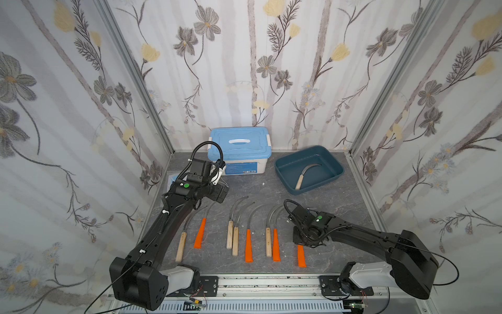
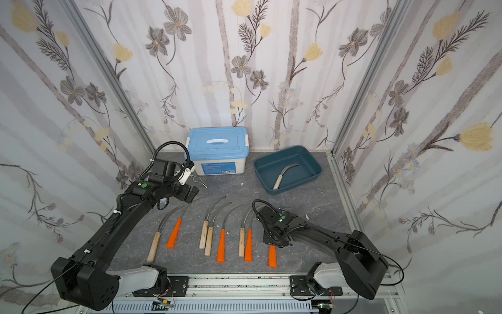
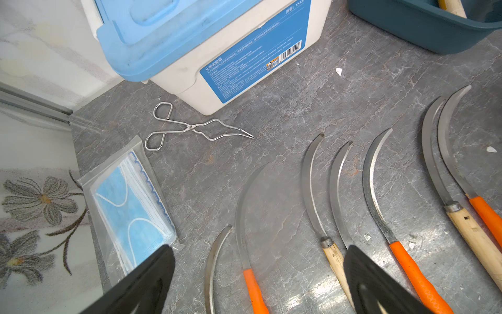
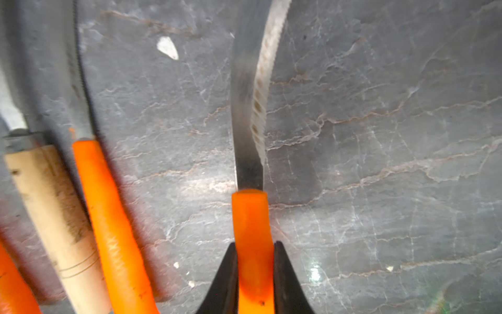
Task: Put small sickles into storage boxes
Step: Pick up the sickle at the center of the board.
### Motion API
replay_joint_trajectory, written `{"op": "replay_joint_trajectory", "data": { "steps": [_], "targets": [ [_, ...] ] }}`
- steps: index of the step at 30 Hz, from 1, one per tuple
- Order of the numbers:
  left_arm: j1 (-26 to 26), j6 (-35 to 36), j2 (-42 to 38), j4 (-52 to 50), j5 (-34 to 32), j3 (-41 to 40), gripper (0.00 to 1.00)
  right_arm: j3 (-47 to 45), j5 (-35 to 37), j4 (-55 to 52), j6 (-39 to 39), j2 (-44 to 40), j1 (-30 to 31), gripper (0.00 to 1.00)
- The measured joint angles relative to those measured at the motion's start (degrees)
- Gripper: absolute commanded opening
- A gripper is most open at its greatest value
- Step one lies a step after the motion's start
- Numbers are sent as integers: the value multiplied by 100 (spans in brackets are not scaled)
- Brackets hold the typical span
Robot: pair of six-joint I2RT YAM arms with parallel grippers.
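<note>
Teal tray (image 1: 315,187) holds one wooden-handled sickle (image 1: 299,181); right tool (image 4: 255,244) clamps an orange-handled sickle (image 4: 251,217), left tool (image 3: 260,246) gapes.

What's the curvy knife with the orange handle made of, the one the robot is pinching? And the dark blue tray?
Orange-handled sickle: the handle looks like matte plastic, evenly bright; its curved grey blade looks like steel, shiny with a toothed edge. Dark teal tray: probably smooth plastic, with rounded moulded corners.

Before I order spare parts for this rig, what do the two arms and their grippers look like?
The left arm and right arm are matte black, boxy links on white base housings, each with a round green dot near the wrist. A black ribbed cable loops over each wrist. Gripper fingers are black tapered wedges.
</note>
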Motion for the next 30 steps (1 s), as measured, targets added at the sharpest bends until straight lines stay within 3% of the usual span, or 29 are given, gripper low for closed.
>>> {"op": "replay_joint_trajectory", "data": {
  "steps": [17, 25, 30],
  "targets": [
    [0, -164, 527, -382, 275, 793, 100, 625, 264, -625, 103, -767, 146, 8],
    [0, -280, 728, -391, 247, 1104, 100, 1731, 531, -905, -33, -531, -7, 9],
    [0, -282, 555, -382, 157, 927, 100, 2448, 577, -1040, -345, -173, -439, 9]
  ]
}}
